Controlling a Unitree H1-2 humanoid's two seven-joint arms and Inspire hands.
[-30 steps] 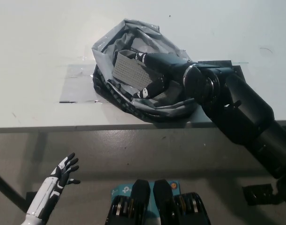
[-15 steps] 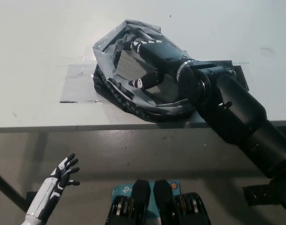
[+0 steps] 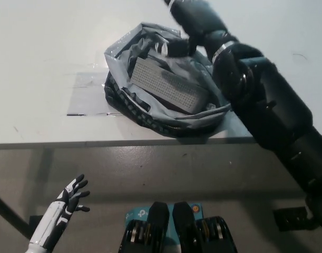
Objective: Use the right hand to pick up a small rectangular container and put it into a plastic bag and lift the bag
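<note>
A grey plastic bag (image 3: pixel 120 57) lies open on the white table (image 3: pixel 45 47). Inside it rests the small rectangular container (image 3: pixel 166 85), its dotted grey face up, with nothing gripping it. My black right hand (image 3: pixel 195 23) is raised over the bag's far rim and reaches to the picture's top edge, where part of it is cut off. A dark part of the hand hovers above the bag near the bag's back. My white left hand (image 3: pixel 71 197) hangs open at the lower left, below the table's front edge.
A clear taped sheet (image 3: pixel 87 95) lies flat on the table just left of the bag. The table's front edge (image 3: pixel 71 143) runs across the picture, with grey floor (image 3: pixel 150 174) below it. My right forearm (image 3: pixel 276 121) crosses the table's right side.
My right hand has let go of the container and pulled up out of the bag toward its far rim. The container now lies flat in the bag. The left hand has not moved.
</note>
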